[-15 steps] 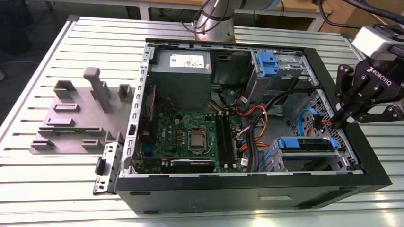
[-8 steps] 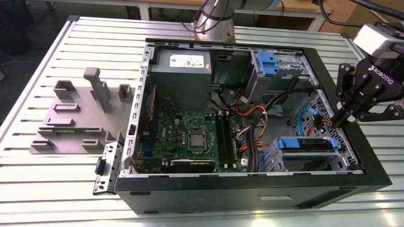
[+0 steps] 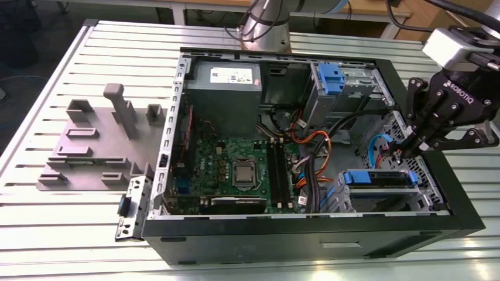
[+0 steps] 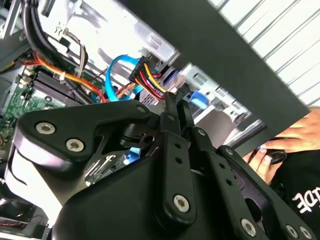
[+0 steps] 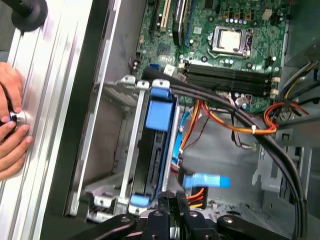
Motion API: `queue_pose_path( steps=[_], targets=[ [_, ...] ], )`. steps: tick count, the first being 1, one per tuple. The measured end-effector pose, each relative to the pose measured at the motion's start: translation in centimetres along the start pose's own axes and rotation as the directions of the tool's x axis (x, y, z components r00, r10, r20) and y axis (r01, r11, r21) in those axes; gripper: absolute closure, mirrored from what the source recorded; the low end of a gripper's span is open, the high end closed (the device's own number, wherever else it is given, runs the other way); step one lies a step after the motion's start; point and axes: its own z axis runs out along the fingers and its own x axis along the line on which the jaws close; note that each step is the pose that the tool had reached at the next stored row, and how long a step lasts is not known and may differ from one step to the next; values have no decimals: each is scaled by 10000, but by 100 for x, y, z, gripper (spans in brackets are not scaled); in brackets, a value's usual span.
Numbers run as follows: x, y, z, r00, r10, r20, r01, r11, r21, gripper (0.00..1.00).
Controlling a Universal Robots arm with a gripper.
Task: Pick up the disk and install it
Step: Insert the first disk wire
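Observation:
The disk point(image 3: 380, 178), edged by its blue carrier frame, sits in the drive cage at the front corner of the open computer case point(image 3: 312, 234), on the exterior view's right. The first wrist view looks down on its edge and blue tab point(image 5: 159, 115) between the cage's metal rails. My gripper point(image 3: 404, 153) hangs just above the cage's right end with its fingers pressed together and nothing between them. The fingertips point(image 5: 172, 196) are beside the disk's rear end, close to the blue data cable and the red-yellow power plug point(image 4: 145, 75).
Cable bundles point(image 5: 240, 115) cross the case beside the cage. The motherboard point(image 3: 234, 170) and grey power supply point(image 3: 222, 88) fill the case's left part. A person's hand point(image 5: 10, 130) rests on the ribbed table just outside the case wall. A grey fixture point(image 3: 93, 140) stands at the exterior view's left.

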Motion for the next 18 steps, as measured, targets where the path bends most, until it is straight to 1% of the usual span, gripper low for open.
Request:
queue_pose_path(
  steps=[5, 7, 9, 11, 12, 14, 16, 18],
  targets=[
    [0, 6, 16, 10000, 15, -17, -15, 9999, 127, 83],
    [4, 9, 25, 10000, 21, 9, -21, 9998, 194, 83],
    [6, 17, 35, 10000, 21, 63, -23, 9996, 264, 83],
    [5, 33, 40, 10000, 29, 58, -31, 9994, 332, 83],
    [2, 49, 44, 10000, 35, 50, -37, 9993, 382, 83],
    [-3, 83, 51, 10000, 51, 32, -53, 9987, 514, 83],
    [-6, 98, 57, 10000, 70, 15, -71, 9979, 641, 83],
    [-8, 105, 63, 10000, 85, 0, -84, 9971, 750, 83]
  ],
)
